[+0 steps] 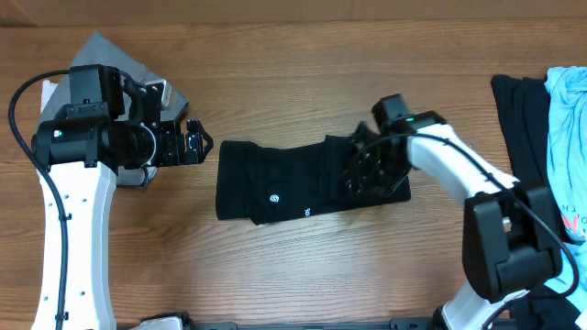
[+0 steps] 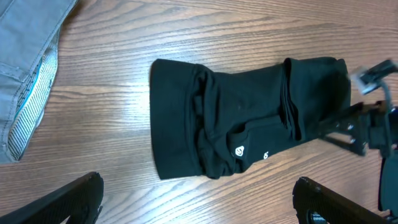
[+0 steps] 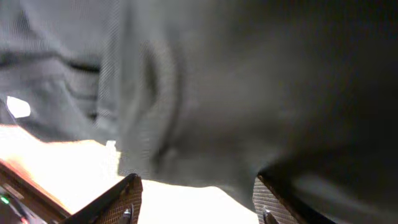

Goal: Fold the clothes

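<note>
Black short-sleeved fabric T-shirt [image 1: 275, 179] [image 2: 236, 118] [image 3: 217, 74], folded into a thick oblong bundle; lies at the middle of the counter, long axis left to right in the overhead view, tilted slightly. One small white round logo mark and a small white mark like a 6 show near its front edge. The left end is a smooth rolled fold and the right end is a stack of creased layers. Right end effector [image 1: 371, 174]: moving just above the bundle's right end, fingers [image 3: 118, 199] opening; whether any layer lies between them cannot be made out, as the wrist view is blurred and filled with dark fabric. Left end effector [image 1: 194, 145]: high above the counter, to the left of the bundle, not touching it, fingers [image 2: 68, 202] spread wide with nothing between. Brown wood-grain counter [image 1: 303, 275]. Grey fabric garment with a striped inner band [image 1: 119, 64] [image 2: 25, 74]: upper left, partly hidden under the left arm. Black garment [image 1: 523, 110] and light-blue garment [image 1: 569, 101]: heaped at the right edge, cut off by the frame.
</note>
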{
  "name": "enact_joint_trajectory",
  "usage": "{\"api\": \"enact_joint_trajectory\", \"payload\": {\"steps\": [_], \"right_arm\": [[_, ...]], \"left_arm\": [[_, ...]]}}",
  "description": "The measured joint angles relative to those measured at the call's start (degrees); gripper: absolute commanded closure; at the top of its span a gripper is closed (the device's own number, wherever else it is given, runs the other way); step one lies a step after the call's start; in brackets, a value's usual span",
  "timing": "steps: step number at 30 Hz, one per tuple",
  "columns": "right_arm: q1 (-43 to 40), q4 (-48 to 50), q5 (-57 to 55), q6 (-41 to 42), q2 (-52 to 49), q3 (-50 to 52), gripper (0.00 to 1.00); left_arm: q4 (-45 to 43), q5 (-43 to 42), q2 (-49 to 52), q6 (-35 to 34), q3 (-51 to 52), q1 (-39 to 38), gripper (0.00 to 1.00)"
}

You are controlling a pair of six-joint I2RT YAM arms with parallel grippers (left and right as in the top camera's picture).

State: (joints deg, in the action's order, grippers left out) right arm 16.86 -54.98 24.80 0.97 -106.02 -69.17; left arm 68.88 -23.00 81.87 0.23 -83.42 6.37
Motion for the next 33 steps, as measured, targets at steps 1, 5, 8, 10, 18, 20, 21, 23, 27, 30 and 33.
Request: {"api": "enact_joint_trajectory", "payload": {"steps": [1, 5, 8, 10, 18, 20, 21, 23, 27, 30, 33], "right_arm": [[1.11, 0.37, -0.15, -0.74, 0.00, 0.20, 0.37], [5.73, 1.20, -3.15, -2.03, 0.00, 0.28, 0.35], [8.44, 1.29, -7.69, -1.14, 0.00, 0.28, 0.43], [9.14, 1.81, -11.34, 0.66, 0.00, 0.31, 0.44], [9.03, 3.89, -19.85, 6.58, 0.00, 0.35, 0.86], [9.11, 3.04, -20.35, 6.75, 0.00, 0.35, 0.93], [9.11, 2.54, -20.55, 6.93, 0.00, 0.35, 0.95], [9.11, 1.40, -20.68, 7.32, 0.00, 0.35, 0.96], [9.11, -1.62, -19.34, 7.30, 0.22, 0.35, 0.96], [9.22, -2.84, -17.16, 6.69, 1.40, 0.35, 0.96], [9.88, -3.06, -15.10, 6.16, 3.30, 0.35, 0.93]], "left_arm": [[-0.04, 0.00, 0.00, 0.00, 0.00, 0.00, 0.00], [-0.61, 0.00, 0.00, 0.00, 0.00, 0.00, 0.00], [-0.74, 0.00, 0.00, 0.00, 0.00, 0.00, 0.00], [-0.72, 0.00, 0.00, 0.00, 0.00, 0.00, 0.00], [-0.52, 0.00, 0.00, 0.00, 0.00, 0.00, 0.00], [-0.46, 0.00, 0.00, 0.00, 0.00, 0.00, 0.00], [-0.46, 0.00, 0.00, 0.00, 0.00, 0.00, 0.00], [-0.50, 0.00, 0.00, 0.00, 0.00, 0.00, 0.00], [-0.52, 0.00, 0.00, 0.00, 0.00, 0.00, 0.00], [-0.59, 0.00, 0.00, 0.00, 0.00, 0.00, 0.00], [-0.74, 0.00, 0.00, 0.00, 0.00, 0.00, 0.00]]}}
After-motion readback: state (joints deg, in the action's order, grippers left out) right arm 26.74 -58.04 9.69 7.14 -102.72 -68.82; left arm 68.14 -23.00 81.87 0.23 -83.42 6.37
